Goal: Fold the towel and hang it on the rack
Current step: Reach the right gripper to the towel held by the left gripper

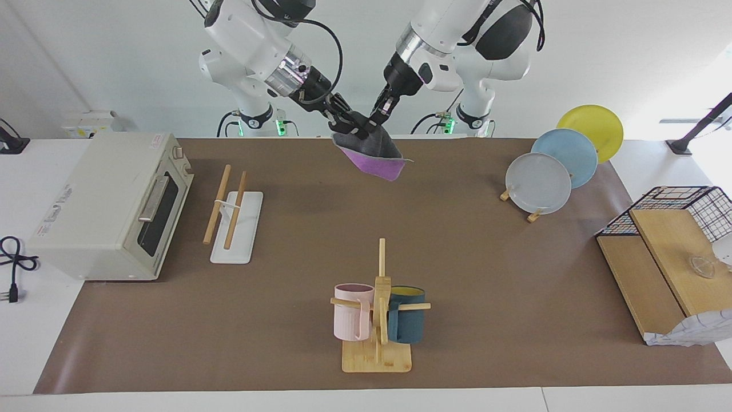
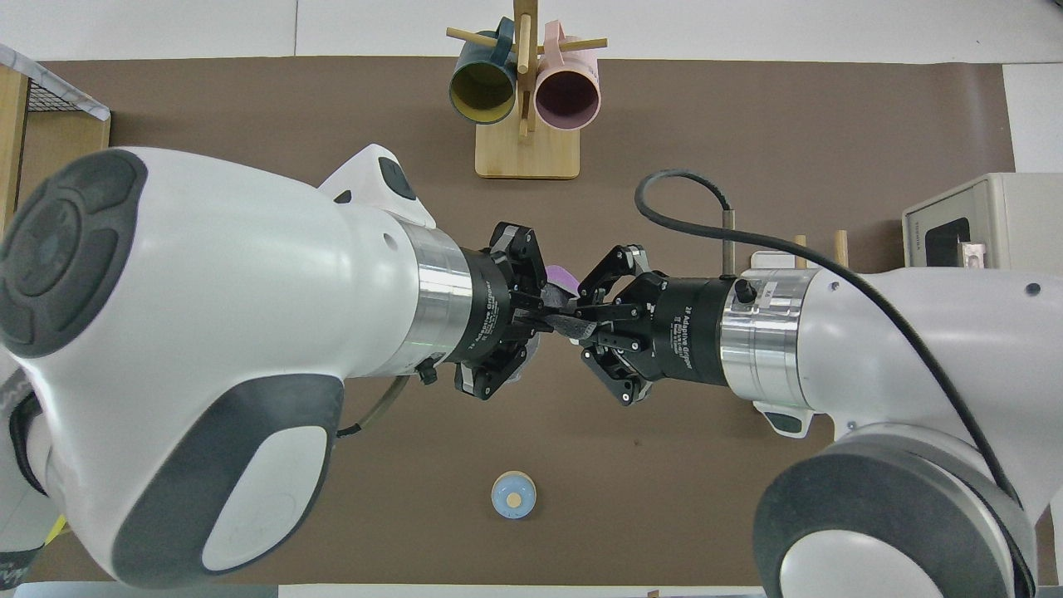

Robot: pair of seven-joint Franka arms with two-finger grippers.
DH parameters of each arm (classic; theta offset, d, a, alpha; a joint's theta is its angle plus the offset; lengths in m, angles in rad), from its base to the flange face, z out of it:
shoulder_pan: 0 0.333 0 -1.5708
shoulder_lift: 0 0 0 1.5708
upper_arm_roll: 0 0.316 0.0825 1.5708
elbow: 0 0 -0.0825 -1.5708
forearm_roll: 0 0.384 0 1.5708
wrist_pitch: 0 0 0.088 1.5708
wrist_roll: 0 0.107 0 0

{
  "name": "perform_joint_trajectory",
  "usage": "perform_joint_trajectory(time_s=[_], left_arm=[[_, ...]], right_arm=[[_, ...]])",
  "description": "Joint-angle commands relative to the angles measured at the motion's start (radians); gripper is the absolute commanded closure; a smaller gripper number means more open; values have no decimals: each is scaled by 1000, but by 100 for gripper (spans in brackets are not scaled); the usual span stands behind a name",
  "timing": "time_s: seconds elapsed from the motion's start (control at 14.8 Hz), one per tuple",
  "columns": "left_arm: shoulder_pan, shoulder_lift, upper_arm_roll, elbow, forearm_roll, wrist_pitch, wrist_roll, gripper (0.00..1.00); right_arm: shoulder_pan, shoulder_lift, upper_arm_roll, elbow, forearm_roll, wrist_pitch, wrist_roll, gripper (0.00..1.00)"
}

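The towel (image 1: 374, 155) hangs in the air, folded over, dark grey face on top and purple face below. It is held over the middle of the brown mat, midway along the table. My right gripper (image 1: 349, 126) and my left gripper (image 1: 374, 125) are both shut on its upper edge, close together. In the overhead view the left gripper (image 2: 538, 311) and right gripper (image 2: 588, 322) meet tip to tip on the towel (image 2: 562, 276), which is mostly hidden. The rack (image 1: 233, 214), two light-wood rods on a white base, stands toward the right arm's end, beside the oven.
A toaster oven (image 1: 108, 206) stands at the right arm's end. A mug tree (image 1: 380, 309) with two mugs stands farther from the robots. Plates on a stand (image 1: 537, 183) and a wire basket with wooden boards (image 1: 669, 240) are at the left arm's end. A small blue round thing (image 2: 513, 495) lies by the robots' edge.
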Motion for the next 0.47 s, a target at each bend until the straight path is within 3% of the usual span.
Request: perform_joint_trajectory(time_s=[0.0,0.41], left_arm=[[-8,0,2,3,-9,-6,12,0],[18,-25,16,-59,-6,-9,111,0]], right_arm=[[-1,-5,3,-11,16,13,-32,100],[-49,-7,-2,-13,58,-19,59,100]])
